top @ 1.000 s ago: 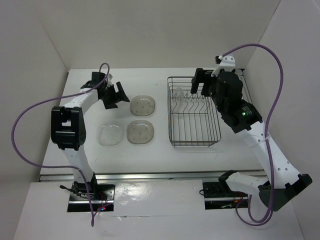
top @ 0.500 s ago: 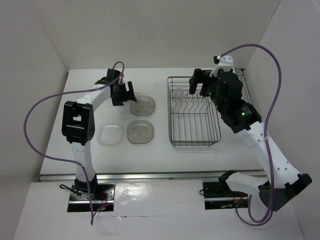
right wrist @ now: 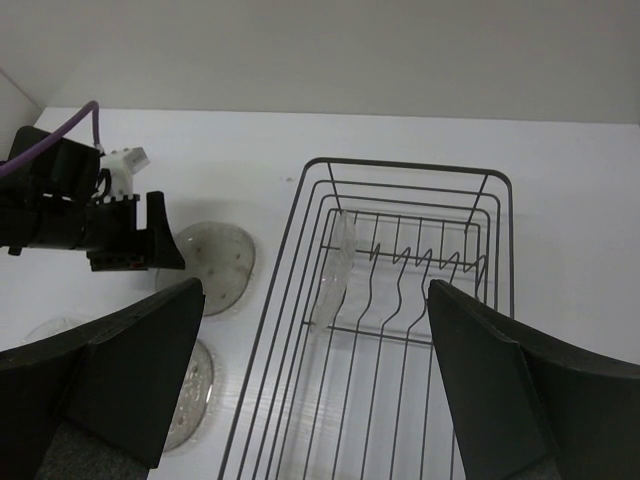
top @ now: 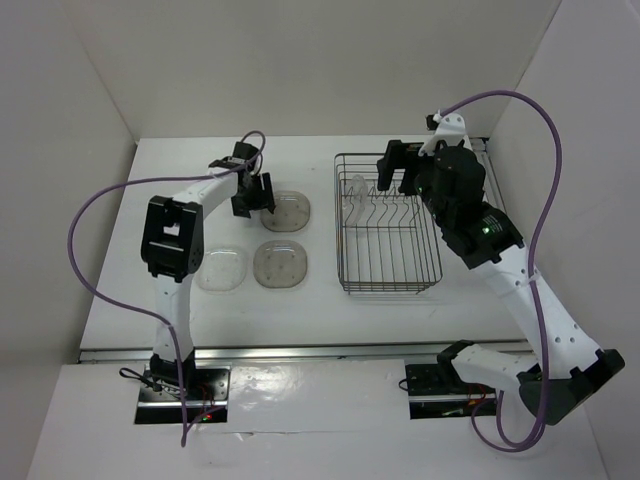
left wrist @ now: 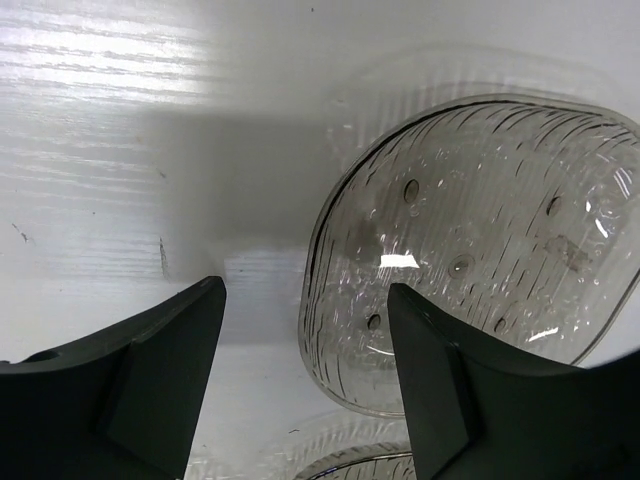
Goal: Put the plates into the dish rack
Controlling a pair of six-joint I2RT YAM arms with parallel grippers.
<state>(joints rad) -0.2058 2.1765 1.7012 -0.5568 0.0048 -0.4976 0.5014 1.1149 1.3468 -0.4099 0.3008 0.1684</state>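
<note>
Three plates lie on the table: a greyish-tan one at the far side (top: pixel 287 210) (left wrist: pixel 480 230) (right wrist: pixel 215 262), a second greyish-tan one (top: pixel 280 263) nearer, and a clear one (top: pixel 222 268) to its left. A fourth, clear plate (top: pixel 355 195) (right wrist: pixel 335 265) stands upright among the tines of the dish rack (top: pixel 436 262) (right wrist: pixel 405 165). My left gripper (top: pixel 255 192) (left wrist: pixel 305 300) is open and low over the far plate's left rim, one finger over the plate, the other over bare table. My right gripper (top: pixel 398 170) (right wrist: pixel 315 290) hangs open above the rack's far end, holding nothing.
White walls close in the table at the left, back and right. The rack stands in the right half of the table. The rim of the nearer greyish-tan plate (left wrist: pixel 370 465) shows just below the left fingers. The left arm's purple cable loops out to the left.
The left arm has swung right and its gripper has come down to the far plate's left rim, its jaws a little narrower. The right arm has hardly moved.
</note>
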